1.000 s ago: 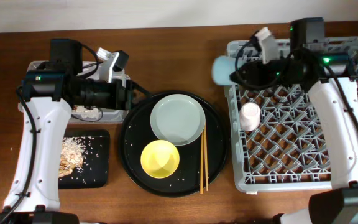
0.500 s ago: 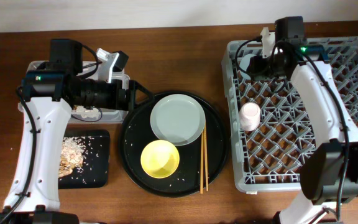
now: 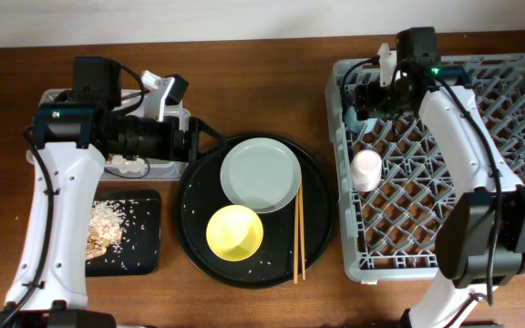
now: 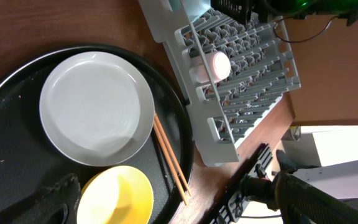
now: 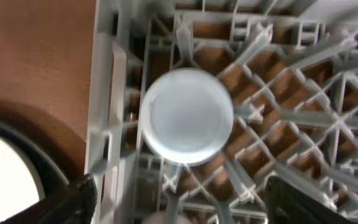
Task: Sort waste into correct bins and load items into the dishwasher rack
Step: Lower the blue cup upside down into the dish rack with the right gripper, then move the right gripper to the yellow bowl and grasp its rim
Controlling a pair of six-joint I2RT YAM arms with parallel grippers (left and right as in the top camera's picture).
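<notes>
The blue cup (image 5: 188, 118) stands upside down in the far left corner of the grey dishwasher rack (image 3: 445, 196). My right gripper (image 5: 188, 205) hangs right above it, open, with its fingers wide of the cup and not touching it. Also upside down in the rack is the pink cup (image 3: 366, 169). A grey-white plate (image 3: 260, 174), a yellow bowl (image 3: 235, 231) and wooden chopsticks (image 3: 298, 228) lie on the round black tray (image 3: 190, 219). My left gripper (image 3: 197, 138) is open and empty at that tray's far left rim. Food scraps with rice (image 3: 108, 228) lie in the shallow black tray (image 3: 144, 255).
A clear plastic box (image 3: 144, 166) with white tissue inside sits under my left arm, behind the shallow tray. Stray rice grains dot the round tray. Brown table shows between the round tray and the rack (image 4: 241, 93), and along the front edge.
My right gripper carried the blue cup from the rack's outer left edge into its far left corner and opened, letting it go. The left arm stayed still with its jaws widening.
</notes>
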